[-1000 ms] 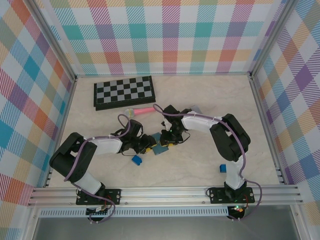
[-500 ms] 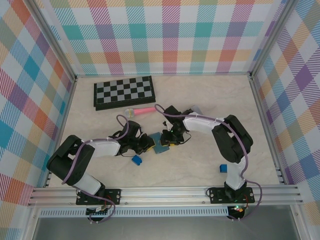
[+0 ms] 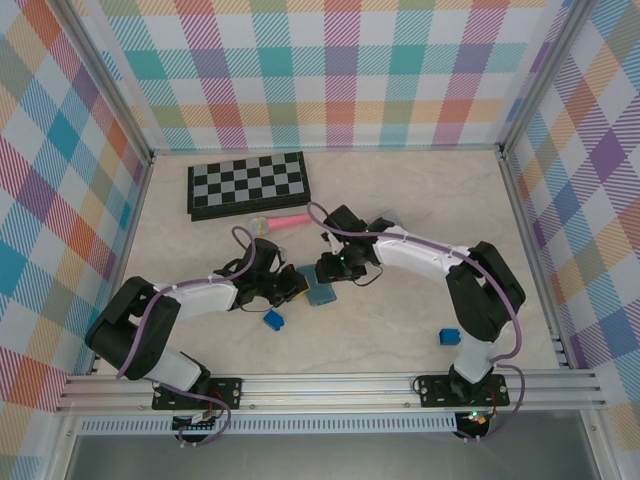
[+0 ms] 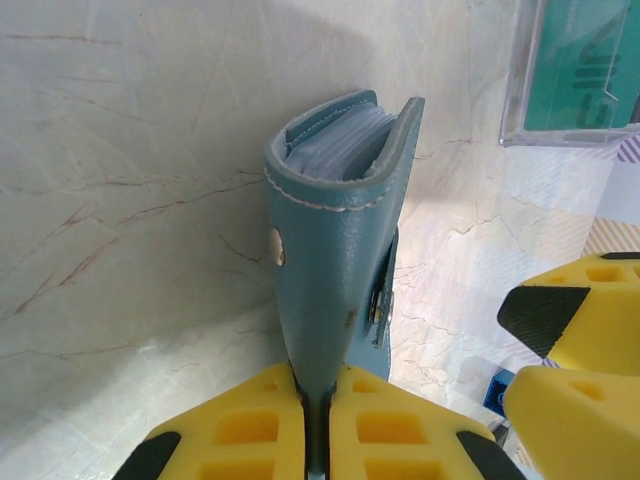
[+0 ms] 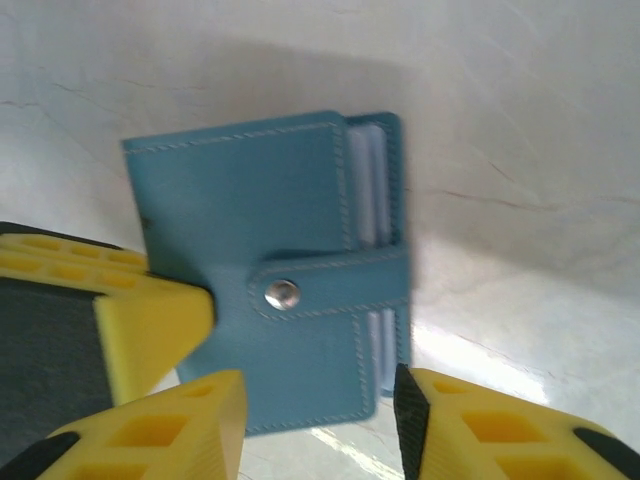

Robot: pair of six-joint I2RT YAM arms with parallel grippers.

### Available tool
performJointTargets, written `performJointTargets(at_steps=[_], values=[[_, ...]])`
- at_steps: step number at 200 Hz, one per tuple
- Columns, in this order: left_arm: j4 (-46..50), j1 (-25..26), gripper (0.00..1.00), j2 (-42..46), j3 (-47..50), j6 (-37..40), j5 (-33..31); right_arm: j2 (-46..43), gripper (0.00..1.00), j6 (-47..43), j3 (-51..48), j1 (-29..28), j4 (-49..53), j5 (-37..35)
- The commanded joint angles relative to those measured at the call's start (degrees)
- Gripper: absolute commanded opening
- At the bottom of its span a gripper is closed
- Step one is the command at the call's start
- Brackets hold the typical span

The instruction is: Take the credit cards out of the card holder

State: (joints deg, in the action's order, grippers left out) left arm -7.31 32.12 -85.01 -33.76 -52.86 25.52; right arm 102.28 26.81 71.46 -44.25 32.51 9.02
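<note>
The left arm rises from its base at the near edge, folds back at the elbow and stretches its white forearm low over the pale marbled tabletop (image 3: 400, 320) toward the middle. Its wrist is bent down, and the left gripper (image 4: 315, 430) has its yellow fingers (image 4: 240, 435) pressed together on one edge of the small slate-blue leather folding card holder (image 4: 335, 250). The holder faces up at the table's centre, folded closed, with its strap fastened by a metal snap (image 5: 282, 294) and clear plastic sleeves showing at the open side. Whether it touches the tabletop, I cannot tell.

Just right of it, the right gripper (image 5: 320, 430) points down at the holder's flat face. Its yellow fingers (image 5: 480, 430) stand apart, straddling the holder's lower edge without clamping it. The right arm climbs from its base, bends sharply at a black elbow near the right side, and runs its white forearm back leftward to the centre.
</note>
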Motion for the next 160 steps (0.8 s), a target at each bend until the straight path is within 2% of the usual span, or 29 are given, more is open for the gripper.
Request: performJointTargets(at_steps=[1,30,96,160], values=[[1.7,0.0,0.00,1.5,-1.6,1.2,0.7,2.5,0.42,-1.3,2.8,-0.8,0.4,0.7],[1.4,0.0,0.00,1.5,-1.4,0.8,0.7,4.5,0.38,-0.9,4.5,-1.2,1.1,0.5],[1.0,0.0,0.00,1.8,-1.2,0.4,0.8,7.0,0.37,0.6,5.1,-1.6,0.1,2.0],[0.1,0.0,0.00,2.0,-0.7,-1.0,0.2,9.4,0.36,2.0,6.1,-1.7,1.5,-1.3]])
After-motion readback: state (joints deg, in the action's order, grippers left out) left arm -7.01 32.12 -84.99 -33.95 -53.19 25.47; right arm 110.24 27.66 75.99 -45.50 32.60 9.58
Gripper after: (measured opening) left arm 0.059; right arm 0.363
